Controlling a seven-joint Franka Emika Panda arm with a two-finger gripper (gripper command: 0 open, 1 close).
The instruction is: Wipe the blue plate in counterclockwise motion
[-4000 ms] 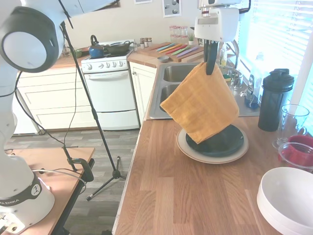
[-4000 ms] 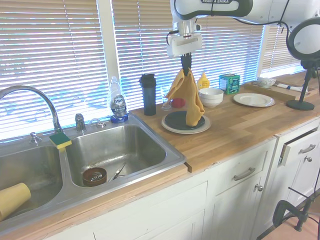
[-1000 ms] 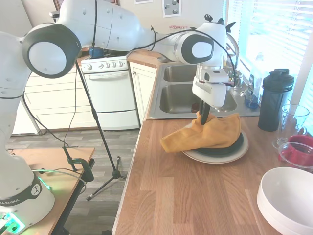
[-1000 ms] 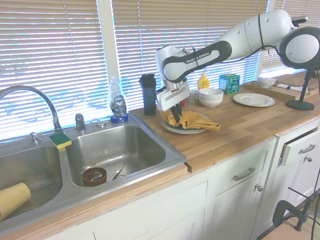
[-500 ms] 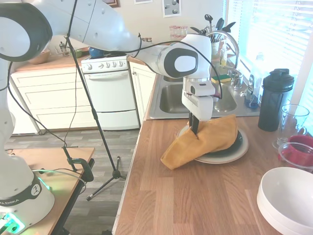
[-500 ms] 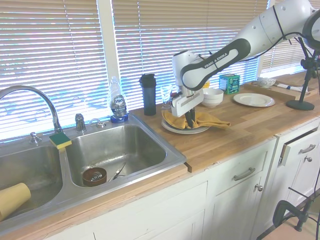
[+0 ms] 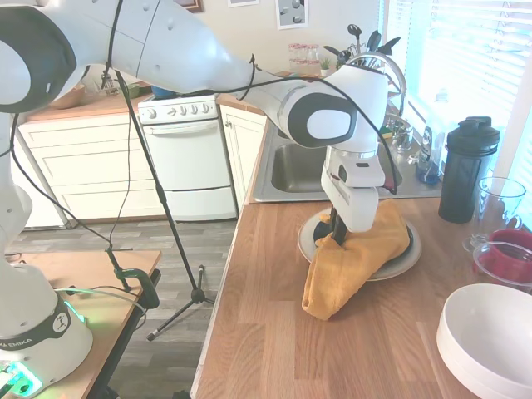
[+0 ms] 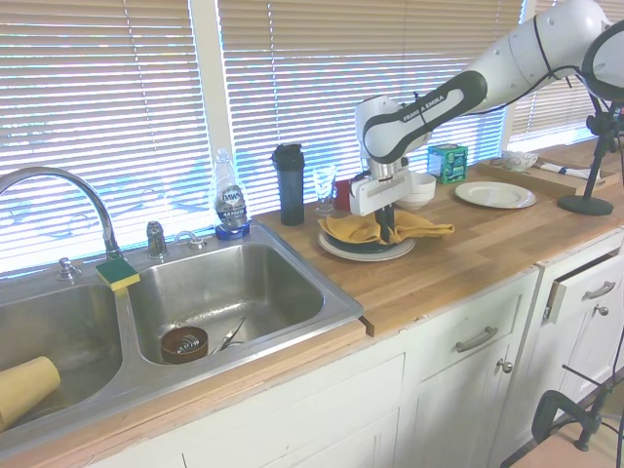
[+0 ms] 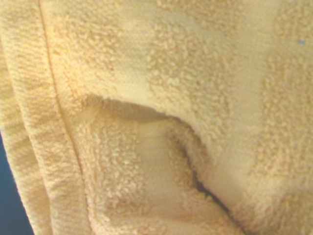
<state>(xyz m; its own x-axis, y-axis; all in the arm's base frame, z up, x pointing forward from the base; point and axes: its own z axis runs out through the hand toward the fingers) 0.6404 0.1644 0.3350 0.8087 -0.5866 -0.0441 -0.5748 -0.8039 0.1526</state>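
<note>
- The wooden counter (image 7: 274, 332) lies bare on the side of the cream plate (image 7: 309, 234) away from the window, giving open room there.
- A yellow towel (image 7: 353, 262) drapes off the plate's edge onto that counter.
- Toward the window, a black bottle (image 7: 465, 170), a clear glass (image 7: 497, 208) and a red cup (image 7: 509, 253) stand close together.
- White bowls (image 7: 486, 332) take up the counter's near corner.
- The sink (image 8: 229, 288) opens just beside the plate.
</note>
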